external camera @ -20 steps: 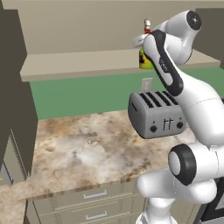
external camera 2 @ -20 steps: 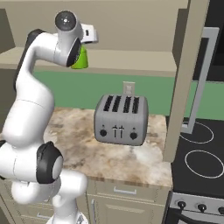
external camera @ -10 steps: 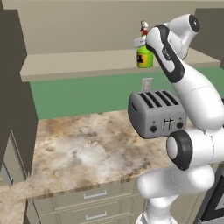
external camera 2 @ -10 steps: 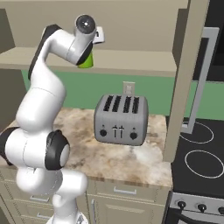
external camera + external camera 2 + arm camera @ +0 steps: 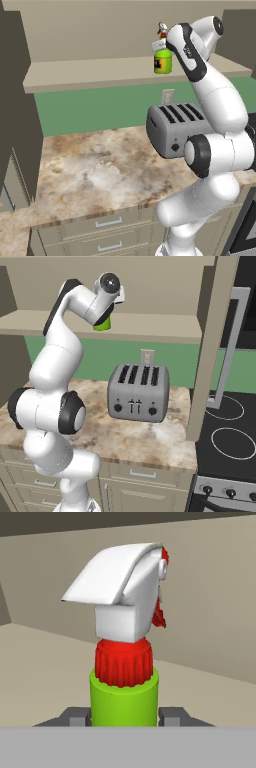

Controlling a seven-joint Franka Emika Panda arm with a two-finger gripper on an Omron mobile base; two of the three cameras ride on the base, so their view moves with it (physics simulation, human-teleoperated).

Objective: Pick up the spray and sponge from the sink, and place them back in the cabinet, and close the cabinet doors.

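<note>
Holding the spray (image 5: 162,61) upright over the shelf of the cabinet (image 5: 90,72), a white robot arm reaches up from the kitchen counter (image 5: 95,172).

The gripper (image 5: 124,717) is closed on the spray's lime-green neck, one dark finger (image 5: 77,716) pressed against each side, just under the red collar and the white trigger nozzle. Seen from the left base, the bottle's base sits at or just above the shelf surface, toward the shelf's right part; whether it touches cannot be told. From the right base, the spray (image 5: 102,323) is mostly hidden behind the arm's wrist. A silver toaster (image 5: 138,392) stands on the counter below the spray and slightly to its right. A black stovetop (image 5: 227,438) lies right of the toaster.
</note>
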